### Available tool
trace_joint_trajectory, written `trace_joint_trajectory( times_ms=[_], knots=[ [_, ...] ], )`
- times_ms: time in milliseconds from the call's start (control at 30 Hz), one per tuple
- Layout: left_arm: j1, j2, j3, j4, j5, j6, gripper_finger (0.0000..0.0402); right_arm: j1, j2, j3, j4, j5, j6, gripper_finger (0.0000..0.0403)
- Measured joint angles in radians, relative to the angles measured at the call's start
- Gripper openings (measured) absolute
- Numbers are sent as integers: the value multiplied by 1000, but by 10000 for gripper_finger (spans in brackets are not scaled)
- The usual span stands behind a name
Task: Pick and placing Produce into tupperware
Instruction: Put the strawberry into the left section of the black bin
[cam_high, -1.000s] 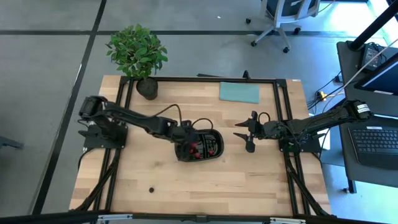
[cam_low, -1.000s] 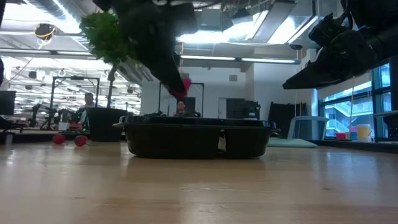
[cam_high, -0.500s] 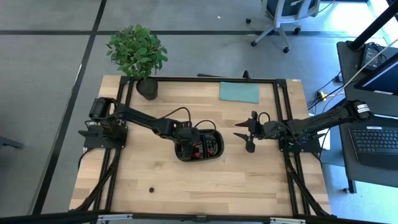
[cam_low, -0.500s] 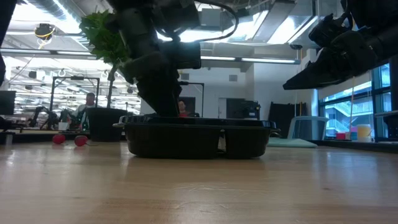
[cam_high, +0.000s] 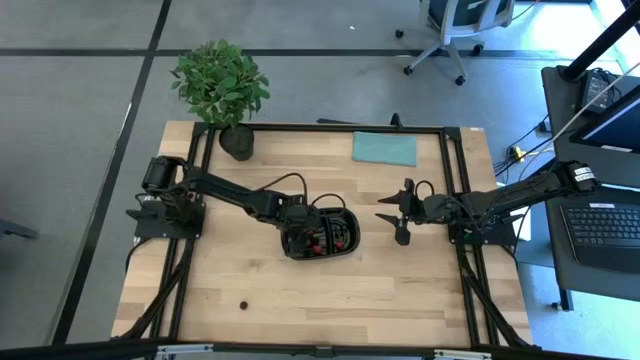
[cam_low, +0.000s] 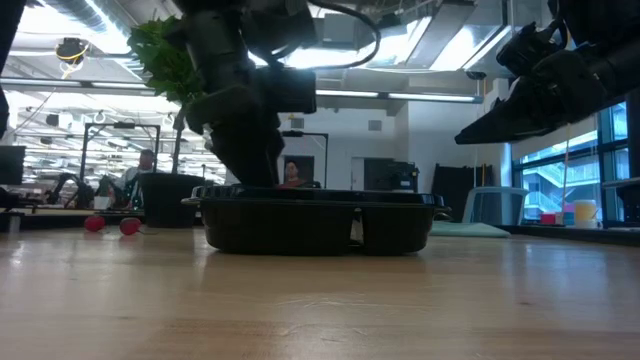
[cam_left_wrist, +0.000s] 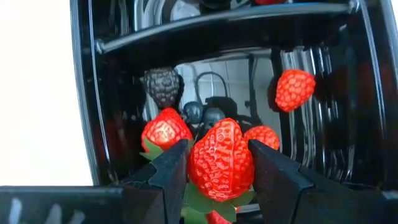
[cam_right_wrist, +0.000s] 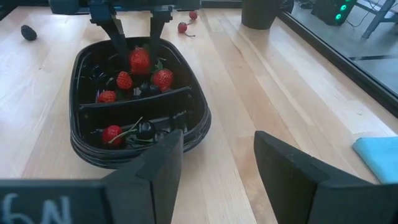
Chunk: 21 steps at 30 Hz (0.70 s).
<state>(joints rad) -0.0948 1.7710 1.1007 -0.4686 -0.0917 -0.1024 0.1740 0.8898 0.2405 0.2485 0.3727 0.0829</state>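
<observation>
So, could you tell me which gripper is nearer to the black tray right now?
The left gripper: it is down inside the black tray, shut on a strawberry. The right gripper hovers open beside the tray, clear of its rim.

You will see two dark, matte six-joint arms, left and right of the frame, each trailing looped black cables. Each gripper carries two black wedge-shaped fingers (cam_left_wrist: 273, 177).

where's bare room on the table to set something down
Bare wood runs along the front edge, broken only by one dark berry, and between the potted plant and the teal cloth. It is crowded mid-table: left end effector in the tray, right end effector beside it.
</observation>
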Motion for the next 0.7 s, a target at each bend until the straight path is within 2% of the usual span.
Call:
trace_joint_trajectory(
  times_ms=[233,500,700],
  knots=[
    [0,-5,0,-26,10,-28,151,0,0,0,0,0,-9,200],
    [0,-5,0,-25,77,-28,153,0,0,0,0,0,-9,200],
    [0,-5,0,-26,87,-42,205,0,0,0,0,0,-9,200]
  ],
)
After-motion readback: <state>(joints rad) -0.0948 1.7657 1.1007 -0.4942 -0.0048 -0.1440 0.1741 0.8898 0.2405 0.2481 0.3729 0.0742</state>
